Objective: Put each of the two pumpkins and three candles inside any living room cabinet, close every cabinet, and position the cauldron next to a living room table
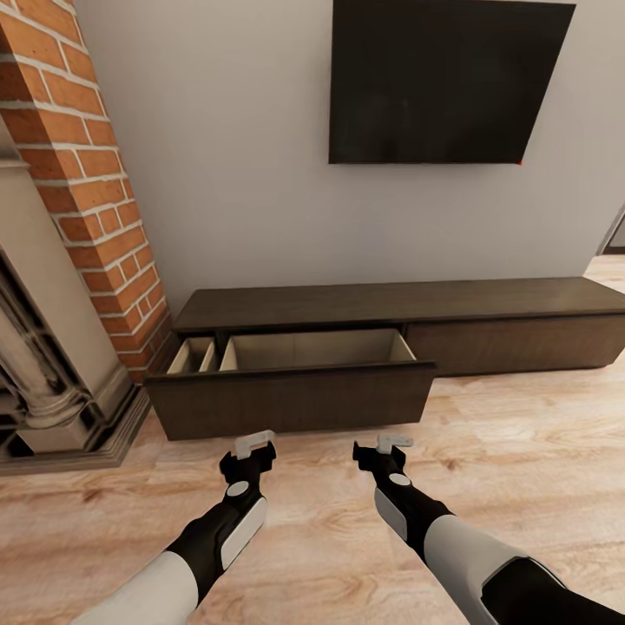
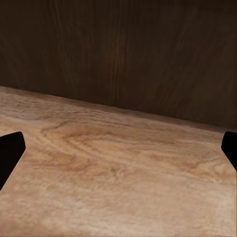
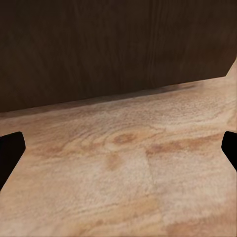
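Two grippers, both spread wide and holding nothing, poised low over the pale wooden floor (image 1: 347, 538) just in front of the cabinet (image 1: 486, 304). Long, low, dark-brown cabinet set against a grey wall beneath a black wall-mounted screen (image 1: 443, 78), with a brick fireplace (image 1: 87, 174) at its left end. One drawer (image 1: 295, 395) at the left end of the cabinet pulled fully out, showing a light wood interior split into a narrow compartment and a wide one; no pumpkin or candle lying in the part of that interior open to the head camera, though the near floor of the drawer hidden behind its own front panel. Remaining fronts to the right flush and closed. Judged from this: storage opened and ready, loading seemingly not done or at least unconfirmed, the drawer yet to be pushed shut, and the cauldron step impossible to assess from these pictures. Left gripper (image 1: 253, 447) facing the left half of the drawer front, near it but apart. Right gripper (image 1: 388, 446) facing the right half, likewise close without contact. From the left wrist camera, dark fingertips (image 2: 10, 150) at the far edges, bare floorboards between them and the dark panel ahead. From the right wrist camera, the same: fingertips (image 3: 10, 150) far apart, nothing between, touching nothing.
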You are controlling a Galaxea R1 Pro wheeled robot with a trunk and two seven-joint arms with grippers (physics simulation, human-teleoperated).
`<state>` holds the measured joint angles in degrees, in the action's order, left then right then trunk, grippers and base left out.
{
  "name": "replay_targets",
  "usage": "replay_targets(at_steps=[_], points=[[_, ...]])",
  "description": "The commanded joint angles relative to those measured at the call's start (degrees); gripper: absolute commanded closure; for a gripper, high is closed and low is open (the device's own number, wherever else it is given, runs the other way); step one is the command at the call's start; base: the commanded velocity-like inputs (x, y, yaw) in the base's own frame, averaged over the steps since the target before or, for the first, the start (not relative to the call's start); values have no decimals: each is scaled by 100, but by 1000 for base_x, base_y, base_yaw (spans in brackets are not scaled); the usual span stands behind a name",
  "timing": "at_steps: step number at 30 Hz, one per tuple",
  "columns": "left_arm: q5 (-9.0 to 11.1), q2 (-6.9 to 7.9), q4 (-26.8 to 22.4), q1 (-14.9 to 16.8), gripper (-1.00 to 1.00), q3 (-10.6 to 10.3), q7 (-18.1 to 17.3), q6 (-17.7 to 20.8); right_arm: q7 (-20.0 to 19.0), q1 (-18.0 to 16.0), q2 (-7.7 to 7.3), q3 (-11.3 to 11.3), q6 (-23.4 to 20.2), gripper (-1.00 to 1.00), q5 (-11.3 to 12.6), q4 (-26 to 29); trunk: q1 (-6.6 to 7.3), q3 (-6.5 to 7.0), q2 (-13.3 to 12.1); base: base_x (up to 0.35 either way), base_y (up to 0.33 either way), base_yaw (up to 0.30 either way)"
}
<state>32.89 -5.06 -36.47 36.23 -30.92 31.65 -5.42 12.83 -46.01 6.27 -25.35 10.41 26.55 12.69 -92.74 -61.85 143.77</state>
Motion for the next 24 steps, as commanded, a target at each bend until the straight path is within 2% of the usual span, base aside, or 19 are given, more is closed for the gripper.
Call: replay_targets(at_steps=[1, 18, 24], points=[[60, 5, 4, 7, -100, -40, 34, -38, 27, -5, -2, -49, 22, -100, 52, -4, 1, -5, 2, 122, 0, 0], [60, 5, 8, 7, -100, -34, 37, -30, 27, -5, 5, -49, 22, -100, 52, -4, 1, -5, 2, 322, 0, 0], [26, 5, 8, 7, -100, -53, 42, -83, 27, -5, 5, -49, 22, -100, 52, -2, 1, -5, 2, 95, 0, 0]])
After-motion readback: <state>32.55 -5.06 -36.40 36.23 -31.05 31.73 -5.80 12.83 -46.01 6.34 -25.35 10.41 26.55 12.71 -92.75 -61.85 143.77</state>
